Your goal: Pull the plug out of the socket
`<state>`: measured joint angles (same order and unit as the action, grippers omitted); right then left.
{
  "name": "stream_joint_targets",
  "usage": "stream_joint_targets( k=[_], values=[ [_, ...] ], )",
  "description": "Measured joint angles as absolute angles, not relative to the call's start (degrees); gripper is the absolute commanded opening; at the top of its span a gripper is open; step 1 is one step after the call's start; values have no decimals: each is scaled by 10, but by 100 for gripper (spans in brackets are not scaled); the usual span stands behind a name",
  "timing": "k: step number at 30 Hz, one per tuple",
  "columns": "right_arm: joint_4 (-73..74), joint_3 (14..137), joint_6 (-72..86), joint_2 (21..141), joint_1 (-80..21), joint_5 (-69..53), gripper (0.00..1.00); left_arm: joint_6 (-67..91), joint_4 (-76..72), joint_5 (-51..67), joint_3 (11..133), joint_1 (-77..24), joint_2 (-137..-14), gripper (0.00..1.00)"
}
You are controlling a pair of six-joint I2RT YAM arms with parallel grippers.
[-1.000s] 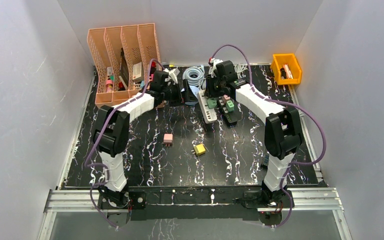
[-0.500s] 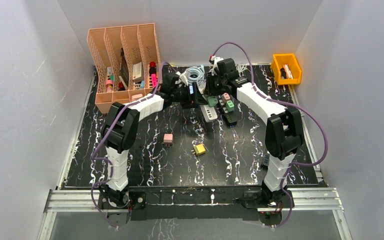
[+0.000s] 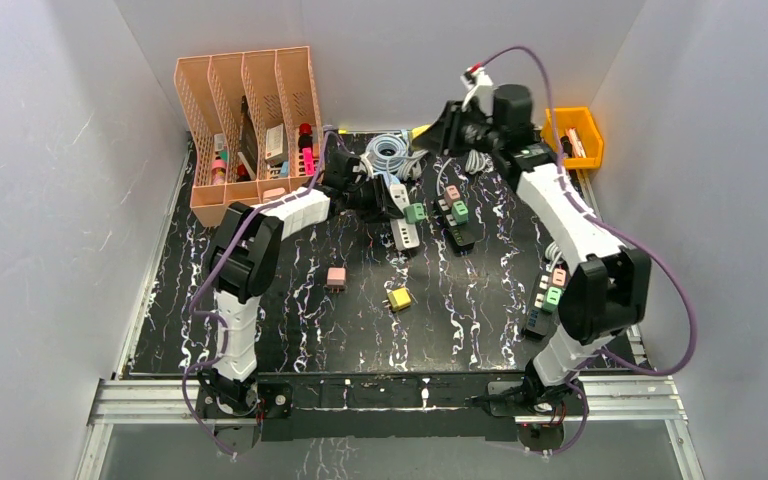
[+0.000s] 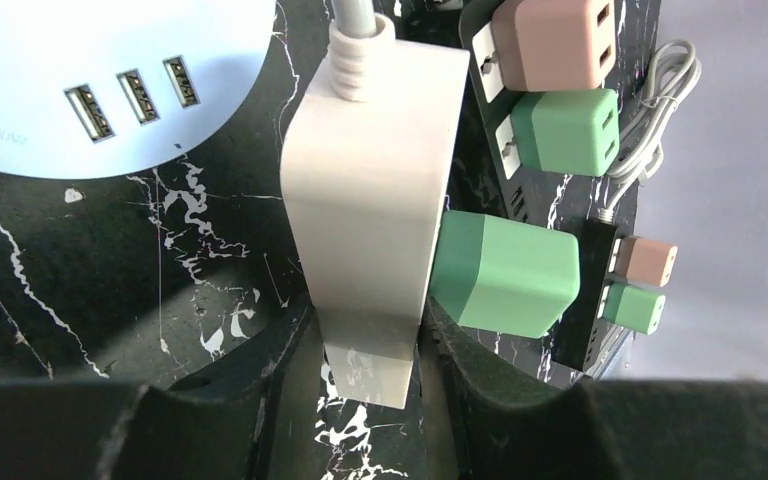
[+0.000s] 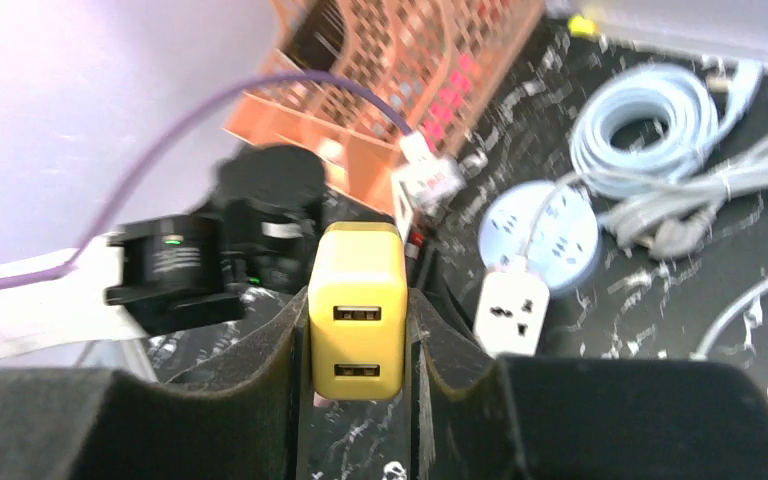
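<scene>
- Room: the left gripper (image 4: pixel 360 345) has a black strip (image 3: pixel 457 232) just right of its jaws, a round USB hub (image 4: pixel 90 80) ahead-left, and bare table (image 3: pixel 290 300) behind. The right gripper (image 5: pixel 358 300) hangs in open air.
- Jaws: the left jaws are clenched on the middle of the white strip (image 4: pixel 370 180), with a green plug (image 4: pixel 505 275) seated beside the right finger. The right jaws grasp the yellow plug (image 5: pixel 357 330), lifted free of the strip.
- Pose: the left forearm lies low and is angled right. The right arm is raised and extended, with its wrist pointing left.
</scene>
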<state>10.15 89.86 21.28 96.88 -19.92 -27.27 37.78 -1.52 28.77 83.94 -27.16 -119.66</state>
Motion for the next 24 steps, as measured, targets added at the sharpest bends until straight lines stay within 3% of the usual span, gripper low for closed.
stream_joint_targets(
  k=[5, 10, 16, 24],
  values=[
    [61, 892, 222, 927, -159, -353, 0, 367, 15, 272, 868, -267, -1207, 0],
    [153, 861, 146, 924, -177, -349, 0, 343, 46, 263, 924, -253, -1210, 0],
    [286, 726, 100, 898, -197, -337, 0, 320, 65, 263, 958, -203, -1214, 0],
    [356, 626, 118, 827, -340, -342, 0, 279, 106, 261, 982, -162, -1218, 0]
  ],
)
